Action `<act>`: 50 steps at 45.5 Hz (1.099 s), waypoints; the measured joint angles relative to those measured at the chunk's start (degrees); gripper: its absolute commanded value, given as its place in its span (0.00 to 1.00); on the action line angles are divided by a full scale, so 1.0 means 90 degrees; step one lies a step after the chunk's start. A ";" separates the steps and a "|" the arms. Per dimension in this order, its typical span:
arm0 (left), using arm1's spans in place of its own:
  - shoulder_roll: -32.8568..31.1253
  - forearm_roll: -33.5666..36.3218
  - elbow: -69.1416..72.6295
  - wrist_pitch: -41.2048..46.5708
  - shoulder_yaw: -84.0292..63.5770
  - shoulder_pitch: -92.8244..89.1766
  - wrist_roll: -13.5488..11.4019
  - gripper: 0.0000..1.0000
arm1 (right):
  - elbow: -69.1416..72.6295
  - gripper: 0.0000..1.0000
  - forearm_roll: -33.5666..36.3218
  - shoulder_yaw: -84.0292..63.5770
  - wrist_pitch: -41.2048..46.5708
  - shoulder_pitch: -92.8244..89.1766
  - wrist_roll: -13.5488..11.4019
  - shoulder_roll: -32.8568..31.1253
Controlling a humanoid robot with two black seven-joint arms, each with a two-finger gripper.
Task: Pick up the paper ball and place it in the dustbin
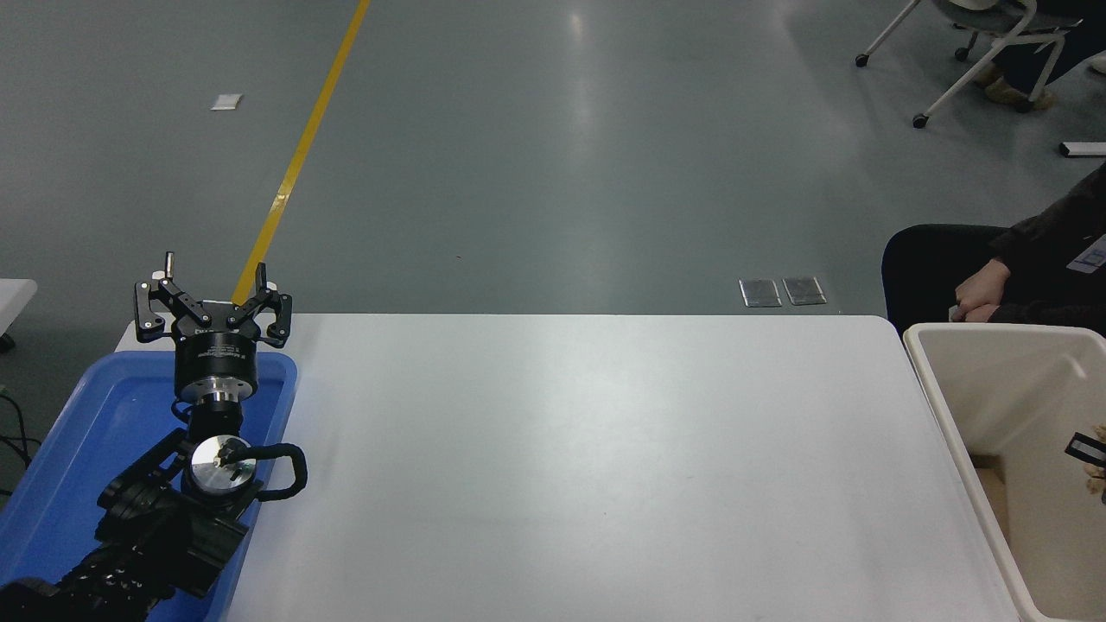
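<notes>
The cream-white dustbin [942, 415] stands at the table's right end. My right gripper [1090, 453] is barely in view at the right edge, over the dustbin's inside. One black fingertip [1080, 447] shows, with tan-brown crumpled paper, the paper ball [1099, 480], pressed against it. Most of the ball and the gripper is cut off by the picture's edge. My left gripper [212, 281] is parked at the lower left, open and empty, over the far end of the blue tray [104, 406].
A tan patch [994, 497] lies at the bottom of the dustbin. A seated person's hand [981, 294] and dark sleeve are just beyond the dustbin's far rim. The white table [587, 449] lies between tray and dustbin.
</notes>
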 measured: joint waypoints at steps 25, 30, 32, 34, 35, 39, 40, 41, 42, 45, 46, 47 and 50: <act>-0.0004 0.0000 0.0000 0.0003 0.0000 -0.0003 0.0000 0.99 | 0.0850 1.00 -0.0072 0.0223 0.0012 0.0541 -0.0003 -0.0233; -0.0007 0.0002 0.0000 0.0003 0.0000 -0.0008 0.0000 0.99 | 0.1927 1.00 -0.0120 -0.0147 0.0023 0.1382 -0.0045 -0.0673; -0.0008 0.0004 0.0000 0.0003 0.0000 -0.0009 0.0000 0.99 | 0.2326 1.00 -0.0148 -0.0330 0.0025 0.1734 -0.0058 -0.0802; -0.0008 0.0004 0.0000 0.0003 0.0000 -0.0009 0.0000 0.99 | 0.2814 1.00 -0.0171 -0.0583 0.0035 0.2190 -0.0074 -0.0932; -0.0009 0.0006 0.0000 0.0003 0.0000 -0.0009 0.0000 0.99 | 0.3009 1.00 -0.0184 -0.0689 0.0037 0.2377 -0.0079 -0.0976; -0.0009 0.0006 0.0000 0.0002 0.0000 -0.0010 0.0000 0.99 | 0.3883 1.00 -0.0216 -0.1174 0.0075 0.3270 -0.0099 -0.1135; -0.0009 0.0004 0.0000 0.0002 0.0000 -0.0010 0.0000 0.99 | 0.4144 1.00 -0.0220 -0.1323 0.0099 0.3543 -0.0105 -0.1168; -0.0009 0.0004 0.0000 0.0002 0.0000 -0.0010 0.0000 0.99 | 0.4323 1.00 -0.0221 -0.1414 0.0118 0.3734 -0.0108 -0.1187; -0.0009 0.0006 0.0000 0.0001 0.0000 -0.0010 0.0000 0.99 | 0.4501 1.00 -0.0230 -0.1505 0.0141 0.3922 -0.0110 -0.1198; -0.0009 0.0006 0.0000 0.0000 0.0000 -0.0010 0.0000 0.99 | 0.5128 1.00 -0.0240 -0.1824 0.0296 0.4633 -0.0116 -0.1202; -0.0010 0.0005 0.0000 -0.0001 0.0000 -0.0010 0.0000 0.99 | 0.5302 1.00 -0.0245 -0.1931 0.0381 0.4847 -0.0119 -0.1182; -0.0009 0.0002 0.0001 -0.0001 0.0000 -0.0010 0.0000 0.99 | 0.5440 1.00 -0.0239 -0.2018 0.0451 0.5028 -0.0125 -0.1156; -0.0010 0.0004 -0.0001 -0.0002 0.0001 -0.0010 0.0000 0.99 | 0.5924 1.00 -0.0241 -0.2302 0.0784 0.5711 -0.0123 -0.1002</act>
